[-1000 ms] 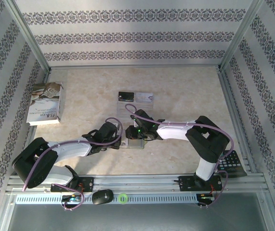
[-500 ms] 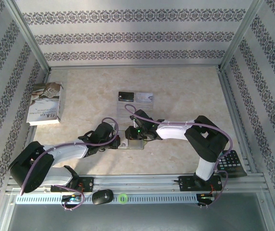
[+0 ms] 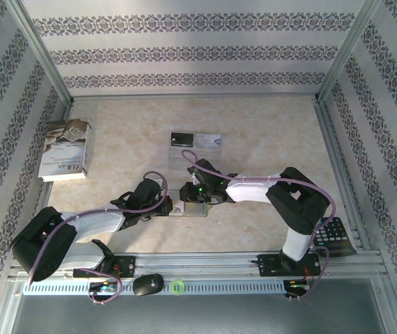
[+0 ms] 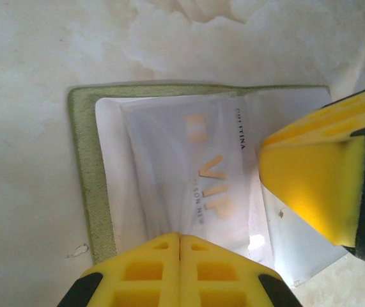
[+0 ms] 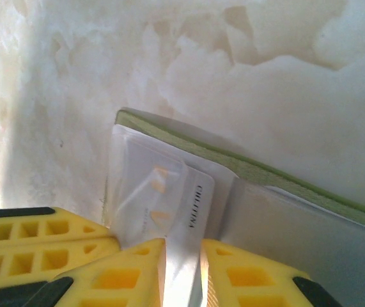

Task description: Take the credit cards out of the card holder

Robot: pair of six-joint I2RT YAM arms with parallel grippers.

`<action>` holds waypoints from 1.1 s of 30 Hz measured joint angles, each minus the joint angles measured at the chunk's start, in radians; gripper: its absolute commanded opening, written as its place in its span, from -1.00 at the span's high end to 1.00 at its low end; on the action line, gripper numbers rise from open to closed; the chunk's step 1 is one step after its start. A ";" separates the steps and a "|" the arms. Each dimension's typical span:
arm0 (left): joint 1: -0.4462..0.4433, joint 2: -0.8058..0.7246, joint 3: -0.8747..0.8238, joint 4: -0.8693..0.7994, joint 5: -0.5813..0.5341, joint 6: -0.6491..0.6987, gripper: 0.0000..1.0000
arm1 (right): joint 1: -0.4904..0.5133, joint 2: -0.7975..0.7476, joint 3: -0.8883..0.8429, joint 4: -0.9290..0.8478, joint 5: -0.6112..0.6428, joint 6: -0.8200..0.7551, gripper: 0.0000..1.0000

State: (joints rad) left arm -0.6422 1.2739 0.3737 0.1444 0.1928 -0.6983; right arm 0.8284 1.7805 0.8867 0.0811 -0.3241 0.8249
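Note:
The card holder [image 3: 186,209] lies open on the table between my two grippers, its yellow-green rim [image 4: 86,166] framing pale pockets. A white credit card [image 4: 198,163] with gold VIP letters sits partly under a translucent pocket. My right gripper [image 5: 182,246] is part open at this card's [image 5: 194,217] free end, and its yellow finger [image 4: 310,185] reaches in from the right. My left gripper [image 4: 180,238] is shut, tips pressed on the pocket's near edge. A black credit card [image 3: 181,139] and a silvery-white one [image 3: 209,141] lie farther back.
The two loose cards rest on a clear plastic sheet [image 3: 177,156]. A white-grey book [image 3: 66,149] lies at the left edge. A calculator [image 3: 335,236] sits by the right arm's base, and a mouse [image 3: 147,284] lies on the front rail.
The left arm has drawn back, its elbow dropping to the left and its gripper edging left. The right gripper has stayed on the card with almost no movement.

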 measured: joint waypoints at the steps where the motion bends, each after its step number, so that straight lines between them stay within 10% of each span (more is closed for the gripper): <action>1: 0.003 -0.005 -0.005 0.004 0.006 -0.008 1.00 | 0.000 0.000 -0.008 0.003 0.000 0.004 0.56; 18: 0.024 -0.028 -0.031 0.060 0.047 -0.072 1.00 | -0.002 -0.012 -0.055 0.088 -0.050 0.053 0.57; 29: 0.030 -0.028 -0.044 0.067 0.057 -0.093 1.00 | -0.002 0.003 -0.082 0.163 -0.074 0.101 1.00; 33: 0.035 -0.034 -0.045 0.066 0.058 -0.096 0.63 | -0.015 -0.009 -0.112 0.185 -0.069 0.100 1.00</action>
State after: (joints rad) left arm -0.6071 1.2396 0.3286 0.2104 0.2508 -0.7944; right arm 0.8135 1.7718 0.7746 0.2661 -0.3931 0.9253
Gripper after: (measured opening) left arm 0.127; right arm 0.049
